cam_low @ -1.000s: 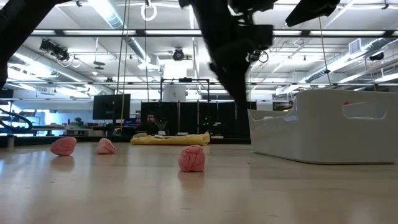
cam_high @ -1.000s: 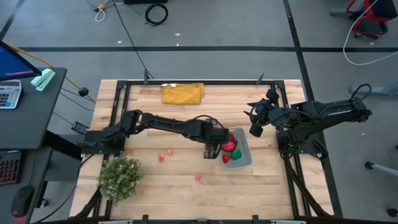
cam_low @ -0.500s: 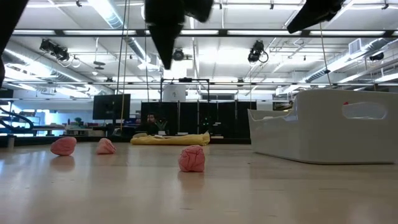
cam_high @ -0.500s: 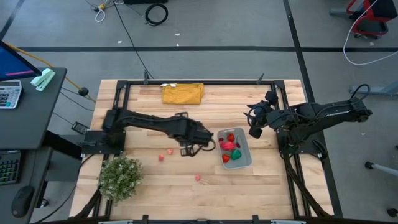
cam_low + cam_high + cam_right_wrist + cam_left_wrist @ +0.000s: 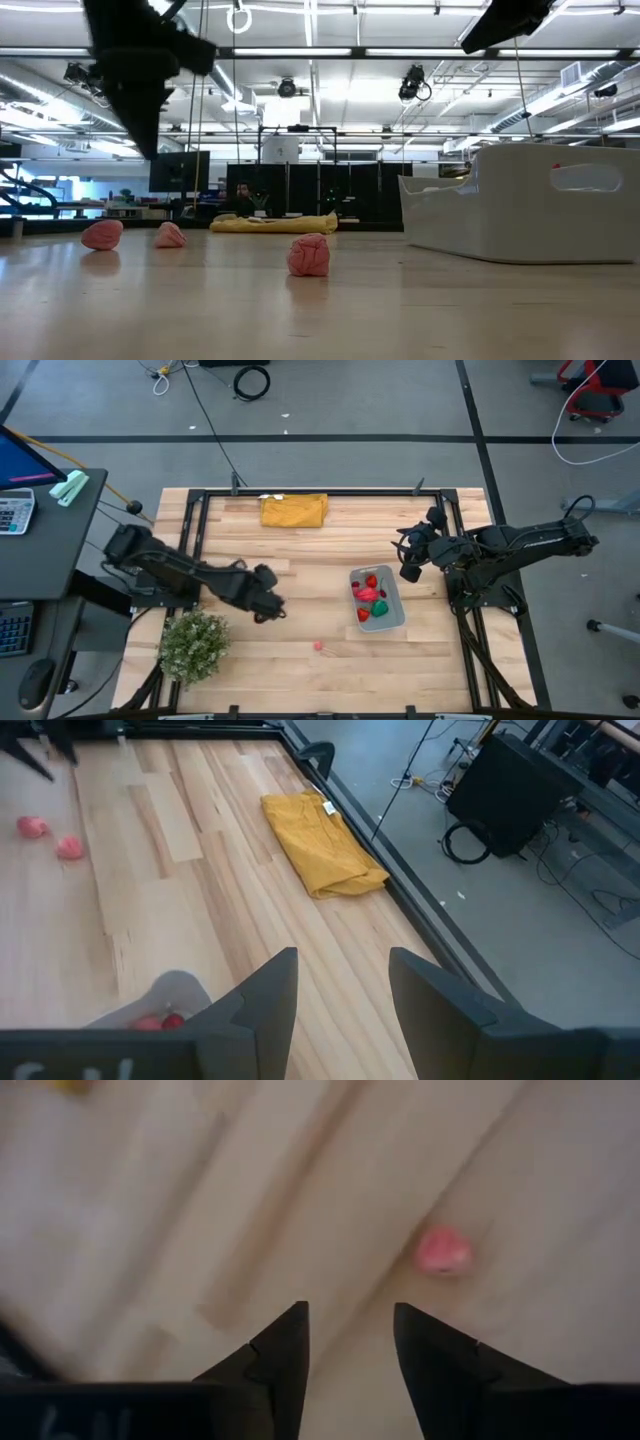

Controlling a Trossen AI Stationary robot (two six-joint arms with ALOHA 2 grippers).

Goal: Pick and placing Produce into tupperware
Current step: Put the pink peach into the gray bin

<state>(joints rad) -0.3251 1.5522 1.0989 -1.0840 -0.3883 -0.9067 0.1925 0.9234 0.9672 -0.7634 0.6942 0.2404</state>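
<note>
Left gripper (image 5: 268, 606) sits low over the table (image 5: 300, 670) toward its left side, just right of the plant (image 5: 192, 643). Fingers (image 5: 283, 1355) stand parted with nothing between them; a pink piece (image 5: 443, 1250) lies on the boards just ahead of them.

Right gripper (image 5: 408, 550) hangs at the table's right edge, just beside the tupperware (image 5: 393, 619), fingers (image 5: 268, 995) apart and holding nothing.

Tupperware rests right of table centre and holds several red pieces (image 5: 369, 592) and one green piece (image 5: 380, 611).

Loose produce — one pink piece (image 5: 318, 646) lies alone on the boards toward the front, between plant and tupperware. The low view shows three pink pieces on the table: one nearer the camera (image 5: 308, 254), two farther back on the left (image 5: 102, 234) (image 5: 170, 235) — those two are hidden under the left arm in the high view.

Yellow cloth (image 5: 293, 510) lies folded at the far edge.
</note>
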